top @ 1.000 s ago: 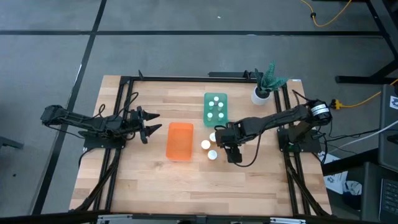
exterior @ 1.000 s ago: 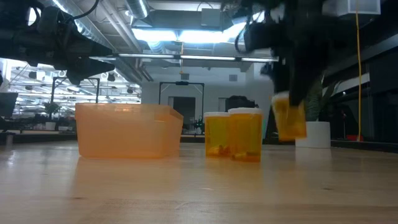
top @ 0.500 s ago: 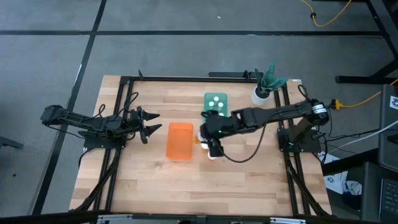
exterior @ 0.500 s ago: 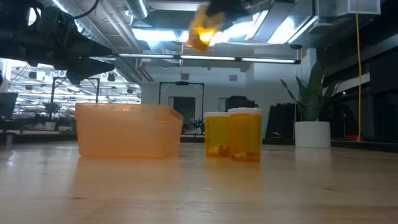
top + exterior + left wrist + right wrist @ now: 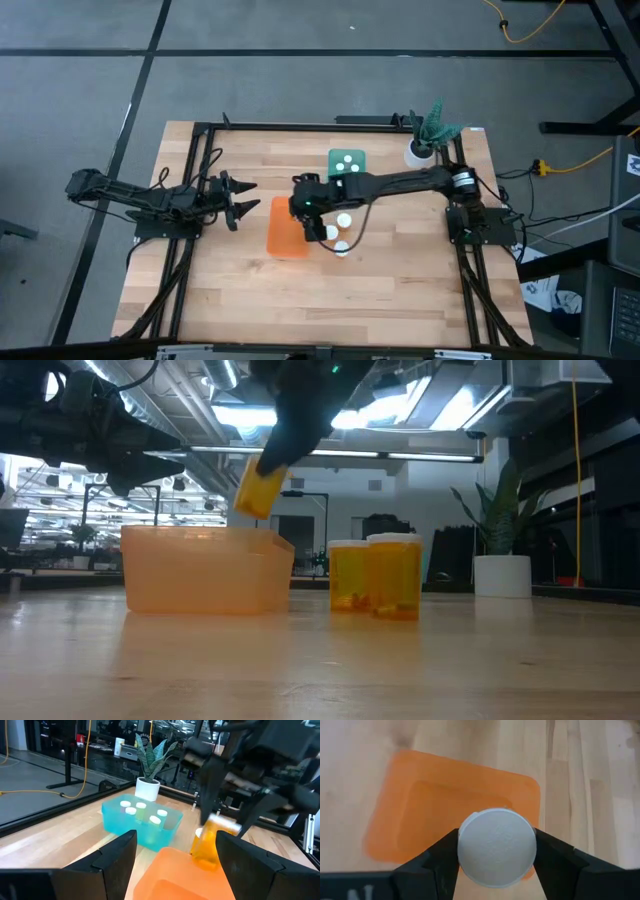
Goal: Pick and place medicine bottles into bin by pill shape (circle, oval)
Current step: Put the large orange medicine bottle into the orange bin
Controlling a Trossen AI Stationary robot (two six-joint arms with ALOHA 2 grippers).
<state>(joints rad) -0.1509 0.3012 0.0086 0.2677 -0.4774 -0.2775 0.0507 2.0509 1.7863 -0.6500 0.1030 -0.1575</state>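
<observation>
**Holding a bottle over the orange bin**

Hanging tilted above the orange bin (image 5: 205, 570), the amber bottle (image 5: 259, 490) sits clear of the bin's rim, near its right-hand end in the low view. The right gripper (image 5: 496, 851) has its two fingers closed against the bottle's white cap (image 5: 497, 846), one on each side. From above, this gripper (image 5: 310, 210) sits at the orange bin's (image 5: 283, 232) edge nearest the teal bin (image 5: 347, 160).

Three bottles (image 5: 380, 575) stand upright on the table (image 5: 320, 660), touching or nearly so, just beside the orange bin. In the high view their caps (image 5: 343, 220) show beside the right arm.

The teal bin (image 5: 140, 822) holds several white-capped bottles (image 5: 141, 810). A white plant pot (image 5: 418, 152) stands near it at the table's corner.

The left gripper (image 5: 240, 198) hovers at the orange bin's left side, its jaws spread apart and holding nothing.
</observation>
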